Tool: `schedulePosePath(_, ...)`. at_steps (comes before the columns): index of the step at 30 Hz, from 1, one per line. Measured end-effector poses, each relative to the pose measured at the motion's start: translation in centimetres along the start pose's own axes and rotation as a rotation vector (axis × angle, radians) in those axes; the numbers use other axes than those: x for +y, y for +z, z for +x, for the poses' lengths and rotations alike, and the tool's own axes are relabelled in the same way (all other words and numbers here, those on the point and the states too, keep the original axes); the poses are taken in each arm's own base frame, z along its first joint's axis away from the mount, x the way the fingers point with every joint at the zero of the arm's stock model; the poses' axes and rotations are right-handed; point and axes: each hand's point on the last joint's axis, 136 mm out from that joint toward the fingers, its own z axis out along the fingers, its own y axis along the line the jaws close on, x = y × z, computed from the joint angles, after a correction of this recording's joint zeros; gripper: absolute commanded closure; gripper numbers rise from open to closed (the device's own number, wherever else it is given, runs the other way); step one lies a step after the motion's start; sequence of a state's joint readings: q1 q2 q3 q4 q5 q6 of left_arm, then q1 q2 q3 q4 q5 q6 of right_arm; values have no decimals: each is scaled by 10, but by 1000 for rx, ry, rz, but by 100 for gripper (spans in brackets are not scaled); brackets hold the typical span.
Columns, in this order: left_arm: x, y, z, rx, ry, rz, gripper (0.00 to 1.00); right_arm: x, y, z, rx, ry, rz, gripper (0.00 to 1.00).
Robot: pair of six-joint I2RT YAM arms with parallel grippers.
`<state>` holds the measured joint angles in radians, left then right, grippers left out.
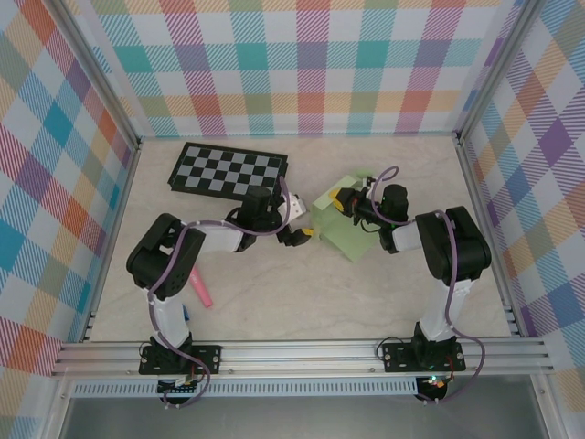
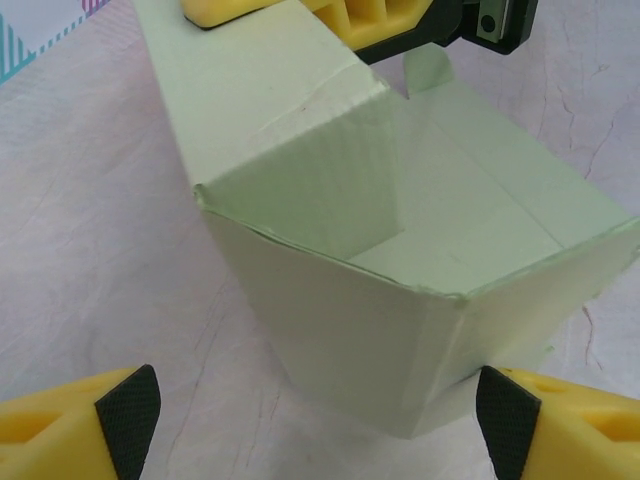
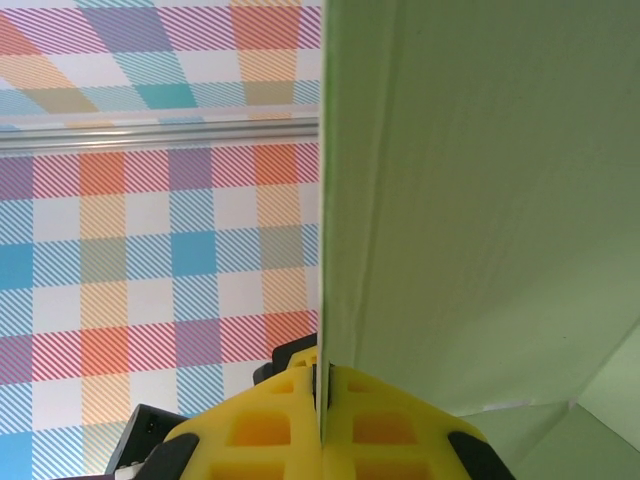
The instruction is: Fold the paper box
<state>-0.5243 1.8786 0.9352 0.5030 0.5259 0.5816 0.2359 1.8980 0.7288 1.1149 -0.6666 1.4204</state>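
Top view: near-right corner of the checkerboard (image 1: 228, 171) lost under the left arm (image 1: 215, 240). Pink stick-like object (image 1: 202, 291) too small to identify; its far end meets that arm's elbow, unclear whether it runs beneath. Far part of the paper box (image 1: 349, 241) covered by the right arm (image 1: 439, 240). Left wrist view: box's far end cut by the top edge, left gripper (image 2: 318, 430) cropped at the bottom. Right wrist view: card panel runs off top and right; right gripper (image 3: 322, 378) cropped below.
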Motion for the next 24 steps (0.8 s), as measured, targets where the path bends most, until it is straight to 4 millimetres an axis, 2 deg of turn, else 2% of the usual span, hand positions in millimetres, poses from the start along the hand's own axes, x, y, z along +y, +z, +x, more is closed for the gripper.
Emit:
schedulePosePath(8, 1, 12, 2, -3, -6, -8, 18, -15, 4, 0, 13, -18, -9, 100)
schedulePosePath(15, 3, 25, 0, -19, -15, -29, 17, -16, 3, -1, 3, -34, -18, 100)
schedulePosePath(21, 2, 24, -1, -26, -20, -30, 10, -17, 2, 0, 3, -37, -15, 100)
schedulePosePath(24, 0, 16, 2, -7, -10, -12, 10, -19, 2, 1, 5, -34, -11, 100)
